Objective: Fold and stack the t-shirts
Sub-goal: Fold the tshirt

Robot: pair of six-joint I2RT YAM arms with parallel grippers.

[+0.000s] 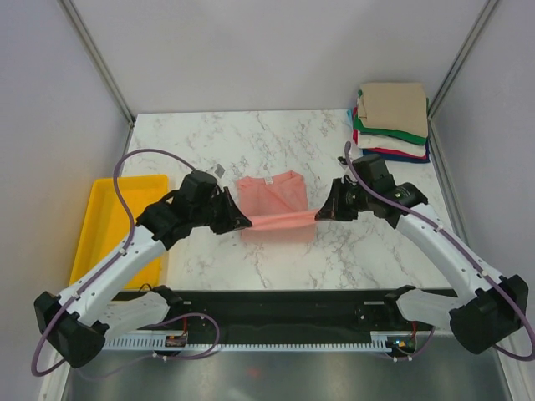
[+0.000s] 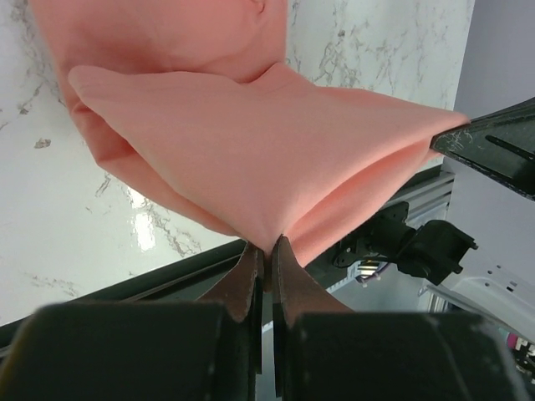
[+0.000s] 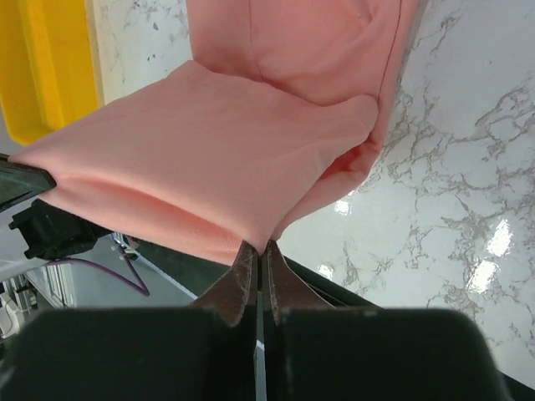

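Both arms reach inward, well above the white marbled surface (image 1: 209,142). The left hand (image 1: 246,223) and right hand (image 1: 320,215) each clamp the near edge of the plain salmon-pink cloth t-shirt (image 1: 272,194), mid-surface. The wrist views show a doubled layer of cloth pinched. Only the overhead view shows the folded t-shirt stack (image 1: 391,125), far right.

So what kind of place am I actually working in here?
Most likely a robot lab test cell, not a home: a marble-pattern table boxed in by plain grey wall panels, a slotted rail at the near edge, and a folded shirt stack staged in the corner.
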